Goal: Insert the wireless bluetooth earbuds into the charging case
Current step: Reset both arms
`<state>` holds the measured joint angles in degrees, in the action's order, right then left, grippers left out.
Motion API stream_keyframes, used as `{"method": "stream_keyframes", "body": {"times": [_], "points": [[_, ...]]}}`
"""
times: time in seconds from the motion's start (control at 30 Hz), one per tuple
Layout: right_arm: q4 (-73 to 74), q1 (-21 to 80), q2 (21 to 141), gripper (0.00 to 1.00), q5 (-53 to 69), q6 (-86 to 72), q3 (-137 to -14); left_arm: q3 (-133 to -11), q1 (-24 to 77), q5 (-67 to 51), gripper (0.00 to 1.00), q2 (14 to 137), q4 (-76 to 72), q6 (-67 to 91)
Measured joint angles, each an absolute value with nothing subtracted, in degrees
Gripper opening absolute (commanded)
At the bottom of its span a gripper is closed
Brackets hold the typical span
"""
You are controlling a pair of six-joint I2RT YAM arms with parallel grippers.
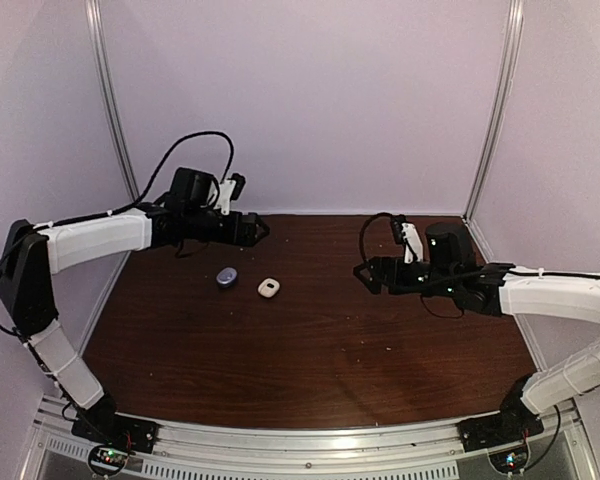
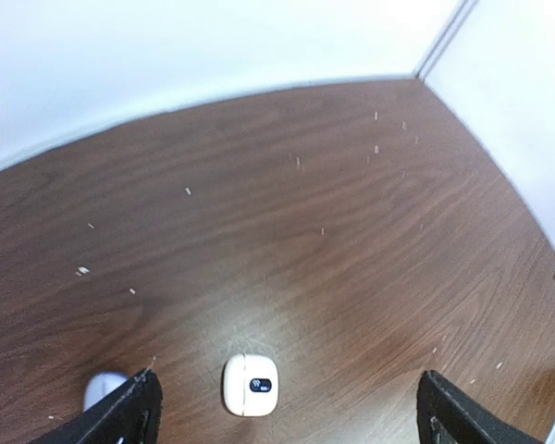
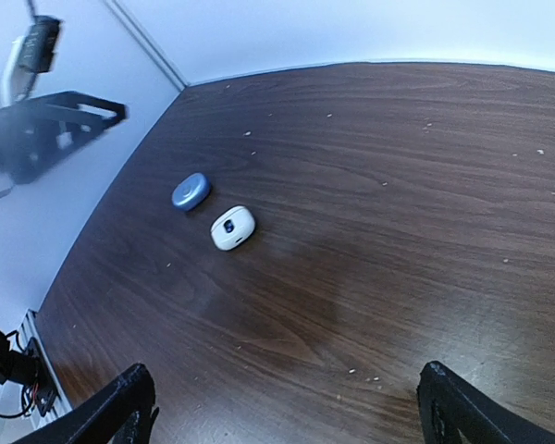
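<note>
My left gripper (image 1: pixel 261 229) hangs open and empty above the table, left of centre, with its fingers spread wide. The white charging case (image 1: pixel 270 288) lies just nearer than it and the bluish-purple charging case (image 1: pixel 227 277) just to that case's left. The two cases sit close together but do not touch. My right gripper (image 1: pixel 363 275) is also wide open and holds nothing, well off to the right of both cases.

I see no earbuds loose on the wood in any view. Both lids look shut, so I judge the earbuds are inside, though I cannot see into either case. That makes the step in hand moving my empty, open grippers away, high above the table. To do it well I would keep the left arm high while swinging it away, because these light cases would skid at the slightest brush of a finger. I would also use the wrist view to confirm each lid seam sits flush; the bluish-purple case is half hidden behind a finger there.

Count: two charging cases, one white and one bluish-purple; no loose earbuds visible; two grippers, both empty
</note>
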<state>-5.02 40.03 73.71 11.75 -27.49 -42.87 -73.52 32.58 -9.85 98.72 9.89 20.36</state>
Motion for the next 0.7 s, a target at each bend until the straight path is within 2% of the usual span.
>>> {"method": "stream_keyframes", "body": {"times": [0.27,0.53,0.7], "points": [[-4.8,29.6,73.6,1.00,11.7,-28.3,-42.7,-62.5,20.6,-9.9,0.98,79.0,6.9,25.3],[-8.4,23.3,68.3,1.00,12.9,-28.8,-33.5,-47.5,21.1,-8.8,0.98,65.8,5.0,27.1],[-10.9,22.7,65.9,1.00,13.3,-29.4,-29.3,-39.5,21.1,-9.2,0.98,63.4,3.7,28.3]]}}
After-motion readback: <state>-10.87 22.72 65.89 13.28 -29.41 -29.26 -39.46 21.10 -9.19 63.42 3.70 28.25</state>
